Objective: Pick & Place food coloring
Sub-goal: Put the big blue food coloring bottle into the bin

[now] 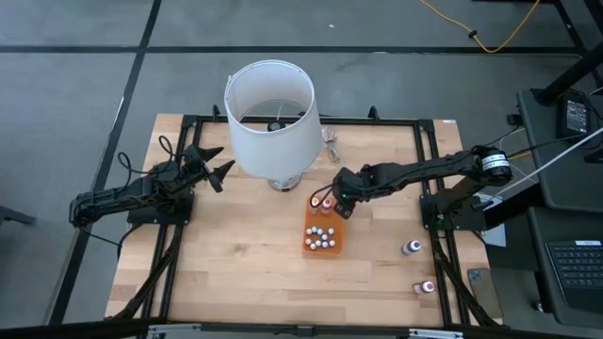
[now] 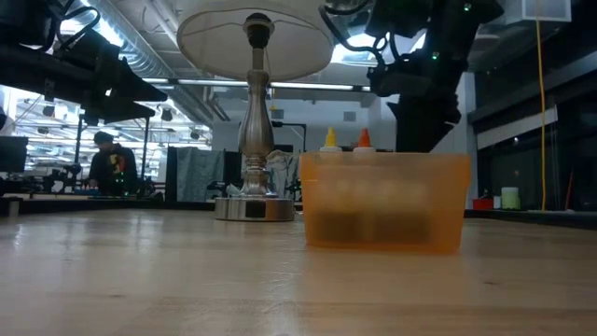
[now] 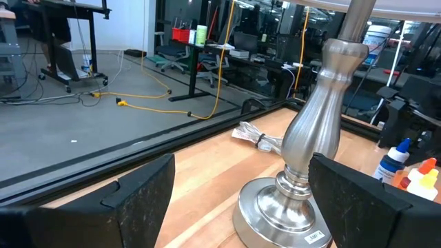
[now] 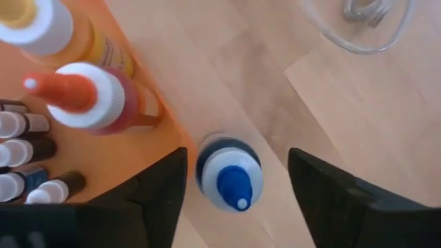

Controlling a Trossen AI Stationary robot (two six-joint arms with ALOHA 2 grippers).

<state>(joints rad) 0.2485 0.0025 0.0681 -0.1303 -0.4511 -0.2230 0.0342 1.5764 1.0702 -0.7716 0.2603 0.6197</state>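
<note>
The right gripper [image 1: 337,201] is hanging just above the far end of the translucent orange plastic tray [image 1: 321,250], which is sitting near the middle of the pale wooden worktop [image 1: 236,264]. In the right wrist view its two dark fingers [image 4: 157,187] are standing wide apart with a small blue-capped food coloring bottle [image 4: 229,172] between them; the bottle is standing upright on the wood just outside the tray's edge, and neither finger is touching it.

Inside the tray, a yellow-orange bottle with a white collar [image 4: 48,27] and an orange-tipped bottle [image 4: 89,96] are standing at the end nearest that gripper, with a cluster of tiny white-capped bottles [image 1: 320,237] filling the rest. Two more small food coloring bottles are standing well apart from the tray near the right edge of the worktop, one with a dark body [image 1: 411,248] and one pinkish-red [image 1: 426,285].

A tall lamp with a big white shade [image 1: 271,118] and a brushed silver base [image 3: 289,200] is standing at the far middle of the worktop, just beside the tray's far end.

The left gripper [image 1: 215,168] is waiting at the left side of the worktop, its fingers [image 3: 141,196] spread wide open, holding nothing and facing the lamp base.
</note>
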